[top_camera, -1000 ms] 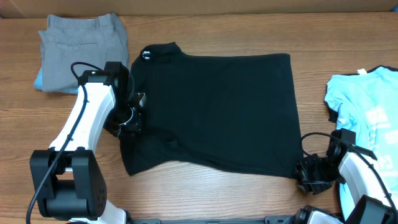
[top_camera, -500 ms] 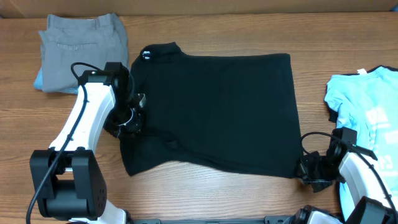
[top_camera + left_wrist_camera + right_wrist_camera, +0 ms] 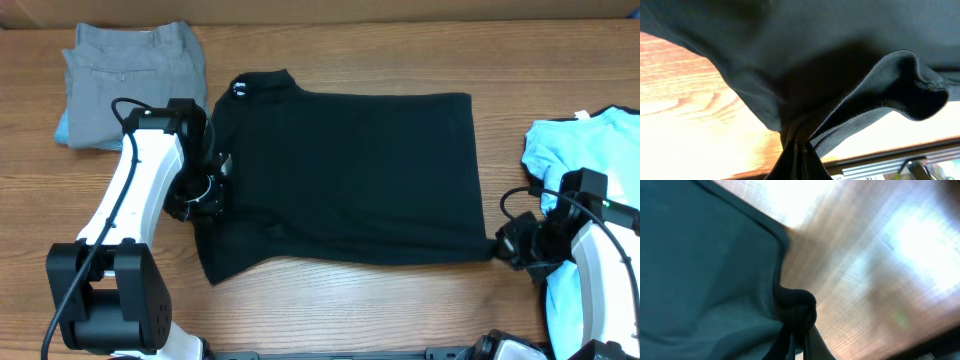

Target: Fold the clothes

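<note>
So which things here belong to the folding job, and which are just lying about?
Part of the job: black T-shirt, spread flat, left jaws and right jaws shut on its edges; light blue printed T-shirt, at the table's right end.
Just lying about: folded grey trousers, far left corner.

Right gripper has pinched the black T-shirt corner, pulling it taut

Left arm: smooth white shell links with black joints.
Left base: black and blocky, with rounded edges.
Left cable: thin and black, in a loop.
Left hand: black, with a small silver part.
Right arm: white shell with a black block on the joint.
Right cable: thin, black, curved.
Right hand: black.
</note>
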Robot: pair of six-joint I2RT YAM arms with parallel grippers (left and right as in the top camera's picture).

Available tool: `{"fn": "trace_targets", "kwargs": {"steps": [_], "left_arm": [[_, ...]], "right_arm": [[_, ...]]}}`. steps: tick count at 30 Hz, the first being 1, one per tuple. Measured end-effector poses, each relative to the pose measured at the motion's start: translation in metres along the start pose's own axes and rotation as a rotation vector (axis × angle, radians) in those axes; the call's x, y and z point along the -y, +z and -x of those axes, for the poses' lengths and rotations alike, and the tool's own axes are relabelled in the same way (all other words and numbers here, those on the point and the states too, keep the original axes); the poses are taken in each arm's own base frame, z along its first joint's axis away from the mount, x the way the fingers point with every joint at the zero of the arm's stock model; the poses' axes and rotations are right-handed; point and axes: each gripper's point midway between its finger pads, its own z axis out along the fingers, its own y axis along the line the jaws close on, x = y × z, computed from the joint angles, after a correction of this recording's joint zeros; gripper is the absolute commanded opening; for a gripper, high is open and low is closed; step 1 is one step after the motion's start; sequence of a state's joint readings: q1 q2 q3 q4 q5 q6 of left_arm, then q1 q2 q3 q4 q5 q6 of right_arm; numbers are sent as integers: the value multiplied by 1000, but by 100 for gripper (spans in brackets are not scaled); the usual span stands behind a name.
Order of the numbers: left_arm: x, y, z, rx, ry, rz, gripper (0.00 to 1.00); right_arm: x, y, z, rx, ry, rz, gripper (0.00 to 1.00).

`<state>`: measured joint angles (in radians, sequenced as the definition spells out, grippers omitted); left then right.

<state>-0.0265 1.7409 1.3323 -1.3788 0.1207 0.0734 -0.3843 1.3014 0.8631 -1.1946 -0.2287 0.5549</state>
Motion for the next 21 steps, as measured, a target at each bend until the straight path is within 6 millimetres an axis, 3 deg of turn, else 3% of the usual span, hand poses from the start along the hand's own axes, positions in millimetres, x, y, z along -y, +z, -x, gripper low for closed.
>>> {"fn": "trace_targets", "kwargs": {"steps": [9, 21], "left_arm": [[-1, -5, 45, 185, 23, 4, 4], [1, -18, 89, 369, 50, -4, 4]], "right_arm": [[-37, -4, 18, 57, -63, 173, 4], [-77, 6, 33, 79, -140, 288, 4]]}}
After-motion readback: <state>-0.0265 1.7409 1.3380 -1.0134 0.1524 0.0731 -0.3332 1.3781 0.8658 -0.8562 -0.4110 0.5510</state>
